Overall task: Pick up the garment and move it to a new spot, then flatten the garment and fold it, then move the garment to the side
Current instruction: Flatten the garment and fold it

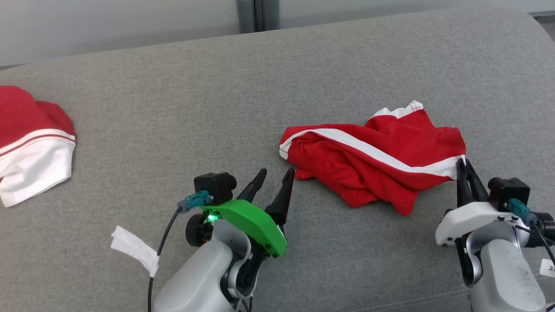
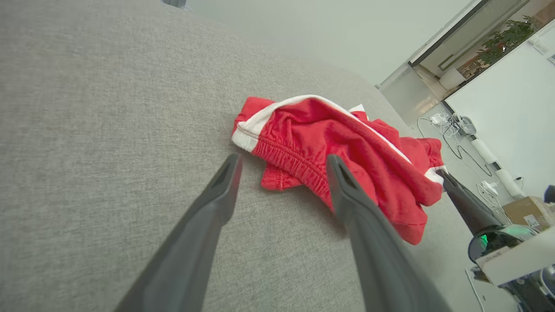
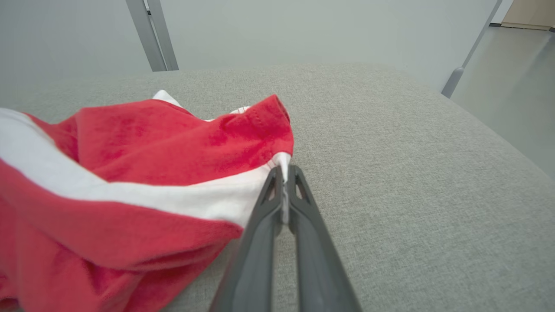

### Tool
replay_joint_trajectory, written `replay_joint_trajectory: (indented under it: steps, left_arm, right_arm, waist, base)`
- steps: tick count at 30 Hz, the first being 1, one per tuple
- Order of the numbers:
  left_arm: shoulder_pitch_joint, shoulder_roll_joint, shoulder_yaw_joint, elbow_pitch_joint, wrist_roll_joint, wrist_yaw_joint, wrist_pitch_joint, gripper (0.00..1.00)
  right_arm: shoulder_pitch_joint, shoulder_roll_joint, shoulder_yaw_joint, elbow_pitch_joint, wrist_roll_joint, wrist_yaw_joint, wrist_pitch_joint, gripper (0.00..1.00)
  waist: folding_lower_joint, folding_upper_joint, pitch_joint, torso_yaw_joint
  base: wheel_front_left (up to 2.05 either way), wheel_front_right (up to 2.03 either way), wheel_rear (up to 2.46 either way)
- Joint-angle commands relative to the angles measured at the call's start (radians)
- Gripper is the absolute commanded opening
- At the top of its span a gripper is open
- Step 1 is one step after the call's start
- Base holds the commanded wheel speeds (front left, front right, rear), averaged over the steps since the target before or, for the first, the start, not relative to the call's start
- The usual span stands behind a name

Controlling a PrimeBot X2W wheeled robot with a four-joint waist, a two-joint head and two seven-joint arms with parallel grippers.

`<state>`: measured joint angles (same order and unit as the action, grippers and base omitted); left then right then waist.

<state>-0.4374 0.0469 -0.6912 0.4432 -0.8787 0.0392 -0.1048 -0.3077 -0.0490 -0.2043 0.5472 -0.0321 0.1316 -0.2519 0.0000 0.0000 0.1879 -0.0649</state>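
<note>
Bench (image 1: 173, 108) surface, covered in grey woven fabric, spans the head view and carries all items. Garment (image 1: 368, 160), red with a white stripe and white trim, lies crumpled on the right half of the bench, between the two arms; the left wrist view shows its gathered elastic waistband (image 2: 299, 162) facing the left arm. Second garment (image 1: 30, 138), red above and white below with a thin red line in the white, lies well apart at the far left edge. Left hand (image 1: 276, 172) hovers just short of the near left edge of the garment with its two dark fingers spread wide and nothing between them; in the left wrist view the right-side finger (image 2: 347, 190) overlaps the waistband, but contact cannot be confirmed. Right hand (image 1: 461, 161) is closed on the right corner of the garment, fingers pressed together with a sliver of the white stripe pinched at the tips, as the right wrist view shows (image 3: 284, 170). White strip (image 1: 134, 249) hangs from the left arm's cable. Small white tag (image 1: 548, 268) at the right edge bears a partial "2"; the rest is cut off.
</note>
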Motion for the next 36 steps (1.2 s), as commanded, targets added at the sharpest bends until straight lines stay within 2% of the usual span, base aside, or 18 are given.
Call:
replay_joint_trajectory:
  steps: [1, 8, 14, 20, 24, 30, 36]
  left_arm:
    - [-0.04, 0.006, -0.013, 0.021, -0.064, 0.021, 0.012, 1.0]
    - [-0.157, 0.006, -0.061, 0.133, -0.354, 0.096, 0.023, 1.0]
    - [-0.227, 0.006, -0.086, 0.21, -0.538, 0.123, -0.015, 1.0]
    - [-0.272, 0.006, -0.137, 0.237, -0.658, 0.081, -0.05, 1.0]
    - [-0.297, 0.006, -0.165, 0.229, -0.72, 0.033, -0.085, 1.0]
    - [-0.328, 0.006, -0.204, 0.245, -0.769, -0.012, -0.13, 1.0]
    - [-0.34, 0.006, -0.196, 0.259, -0.826, -0.049, -0.154, 1.0]
  right_arm:
    - [-0.015, -0.003, 0.008, -0.006, -0.003, -0.002, -0.006, 0.0]
    - [-0.046, -0.003, 0.064, 0.004, 0.024, -0.002, -0.012, 0.0]
    - [-0.074, -0.003, 0.099, 0.013, 0.046, -0.002, -0.013, 0.0]
    - [-0.083, -0.003, 0.101, 0.006, 0.049, -0.002, -0.014, 0.0]
    - [-0.075, -0.003, 0.092, -0.003, 0.047, -0.002, -0.014, 0.0]
    - [-0.055, -0.003, 0.069, -0.001, 0.038, -0.002, -0.014, 0.0]
    - [-0.045, -0.003, 0.054, 0.008, 0.025, -0.002, -0.014, 0.0]
  waist:
    - [0.0, 0.0, 0.018, -0.02]
    - [0.0, 0.0, 0.067, -0.068]
    - [0.0, 0.0, 0.098, -0.099]
    - [0.0, 0.0, 0.111, -0.11]
    - [0.0, 0.0, 0.114, -0.113]
    - [0.0, 0.0, 0.114, -0.117]
    - [0.0, 0.0, 0.108, -0.12]
  base:
    - [0.0, 0.0, 0.0]
    - [0.0, 0.0, 0.0]
    - [0.0, 0.0, 0.0]
    - [0.0, 0.0, 0.0]
    - [0.0, 0.0, 0.0]
    - [0.0, 0.0, 0.0]
    - [0.0, 0.0, 0.0]
